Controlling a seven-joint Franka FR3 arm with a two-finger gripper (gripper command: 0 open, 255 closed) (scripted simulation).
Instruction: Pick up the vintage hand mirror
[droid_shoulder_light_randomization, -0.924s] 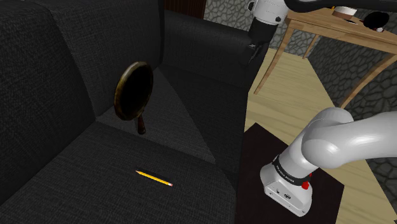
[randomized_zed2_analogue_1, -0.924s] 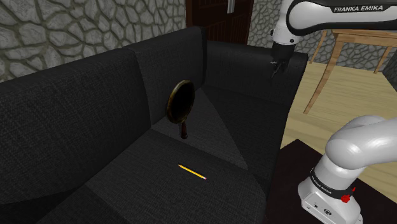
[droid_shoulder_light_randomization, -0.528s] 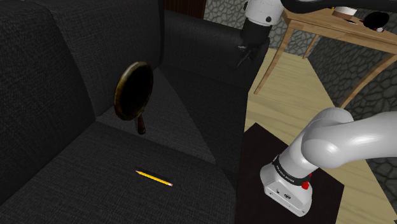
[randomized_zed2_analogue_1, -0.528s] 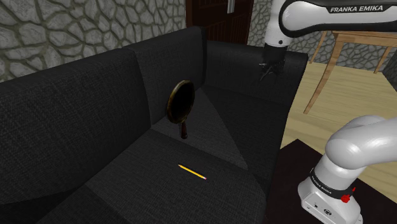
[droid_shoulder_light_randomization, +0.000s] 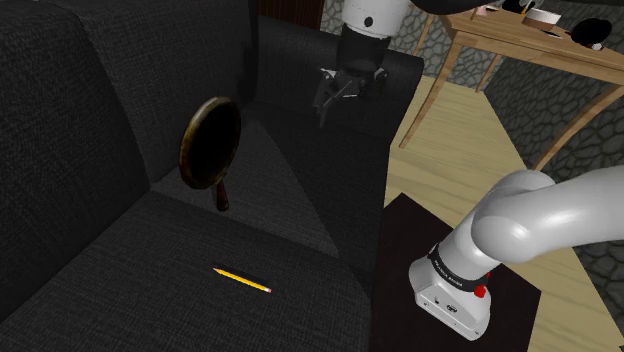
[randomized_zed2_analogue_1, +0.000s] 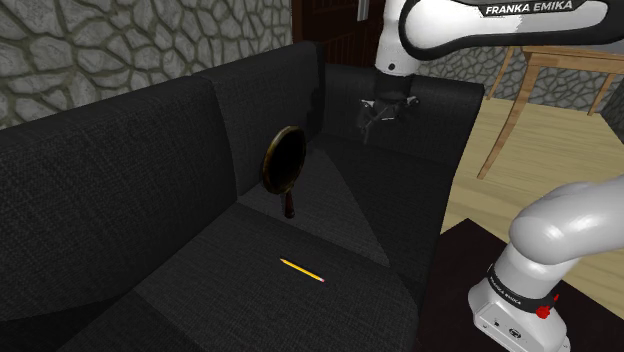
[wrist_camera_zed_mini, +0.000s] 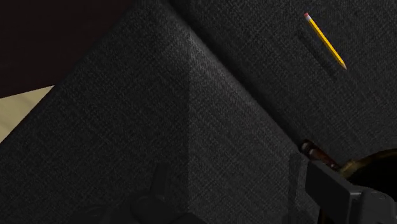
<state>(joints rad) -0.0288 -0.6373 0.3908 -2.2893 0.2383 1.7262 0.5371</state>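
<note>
The hand mirror (droid_shoulder_light_randomization: 210, 143) (randomized_zed2_analogue_1: 283, 160) is a round dark disc with a brown rim. It leans upright against the black sofa's backrest, its short handle resting on the seat. In the wrist view, part of its rim and handle (wrist_camera_zed_mini: 366, 162) appears beside one finger. My gripper (droid_shoulder_light_randomization: 336, 95) (randomized_zed2_analogue_1: 376, 117) (wrist_camera_zed_mini: 245, 200) hangs open and empty above the seat by the far armrest. It is well off to the shoulder view's right of the mirror and higher.
A yellow pencil (droid_shoulder_light_randomization: 242, 280) (randomized_zed2_analogue_1: 301, 270) (wrist_camera_zed_mini: 325, 41) lies on the seat cushion nearer the front. The sofa's armrest (droid_shoulder_light_randomization: 345, 70) rises just behind the gripper. A wooden table (droid_shoulder_light_randomization: 520, 45) (randomized_zed2_analogue_1: 560, 62) stands beyond it on plank floor. A dark door (randomized_zed2_analogue_1: 340, 30) is behind the sofa.
The arm has swung from over the armrest's outer side to the shoulder view's left and slightly down, now over the sofa seat. Mirror and pencil have not moved.
</note>
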